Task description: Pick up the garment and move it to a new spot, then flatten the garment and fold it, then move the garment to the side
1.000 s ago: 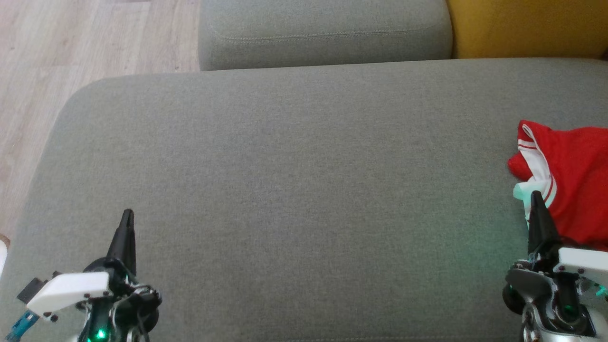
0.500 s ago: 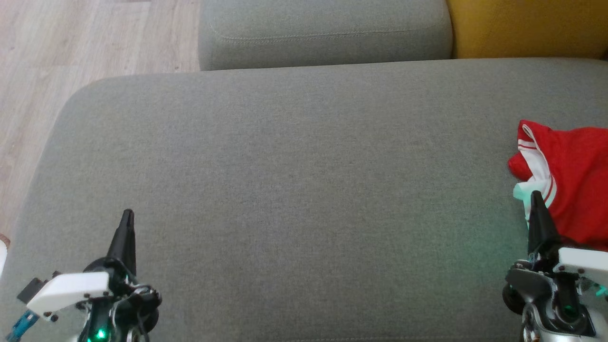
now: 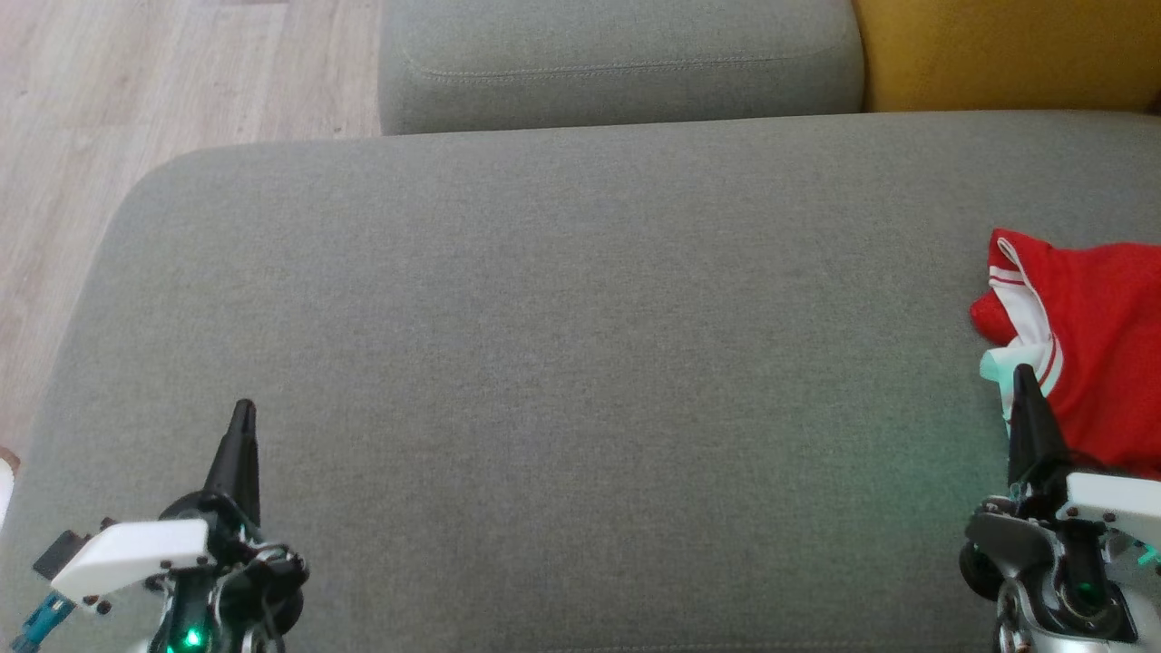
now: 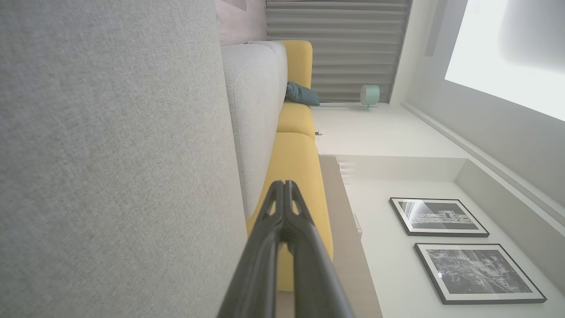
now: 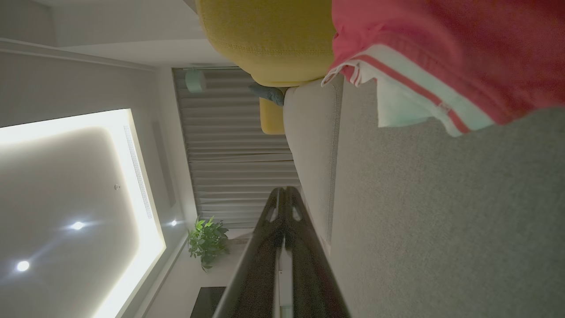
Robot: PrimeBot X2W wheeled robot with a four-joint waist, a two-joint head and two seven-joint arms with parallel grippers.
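Note:
The garment [image 3: 1097, 345] is red with white striped trim and lies crumpled at the right edge of the grey sofa seat [image 3: 562, 363]; it also fills the upper right of the right wrist view [image 5: 441, 48]. My right gripper [image 3: 1025, 374] is shut and empty, its tip just in front of the garment's white trim, and its fingers meet in its own view [image 5: 284, 191]. Far from the garment, at the lower left, my left gripper [image 3: 243, 408] hovers over bare cushion, shut on nothing, with both fingers pressed together [image 4: 283, 184].
A second grey cushion [image 3: 617, 63] and a yellow one [image 3: 1007, 50] lie beyond the seat. Wooden floor [image 3: 136, 100] runs along the left. The left wrist view holds a wall with framed pictures [image 4: 441, 216].

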